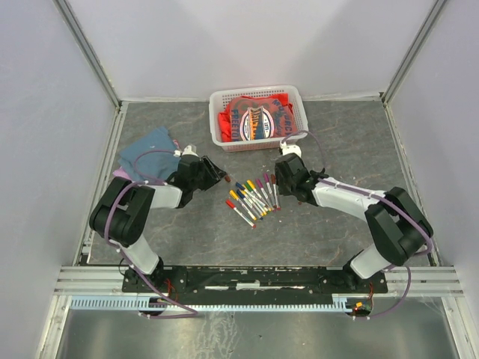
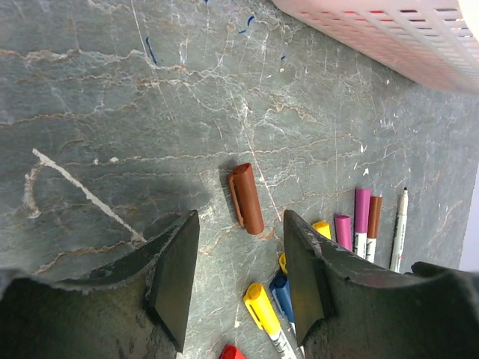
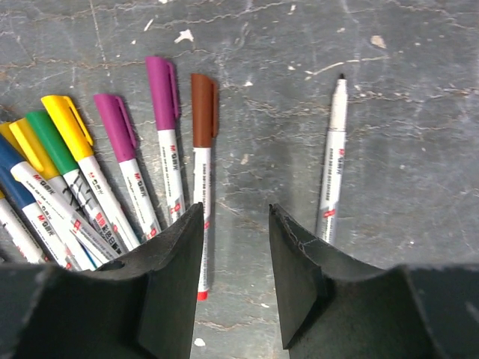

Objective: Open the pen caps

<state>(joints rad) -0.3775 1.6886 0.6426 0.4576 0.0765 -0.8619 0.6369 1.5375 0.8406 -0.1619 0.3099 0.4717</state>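
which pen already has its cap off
The lone pen lying apart to the right of the brown-capped pen: its bare black tip shows, while the rest in view wear coloured caps.

table (image 2: 112, 90): veined matt stone | pen caps (image 3: 203, 105): smooth glossy plastic

The pens (image 3: 171, 172) bore small print on their white barrels, starting with "M", the rest too fine to read. Lettering on the red cloth (image 1: 228, 123) in the basket (image 1: 217, 97) was illegible.

A white basket (image 1: 218, 123) of red printed fabric (image 1: 257, 120) sits far back on the grey counter (image 1: 322, 232); a blue cloth (image 1: 148, 153) lies left.
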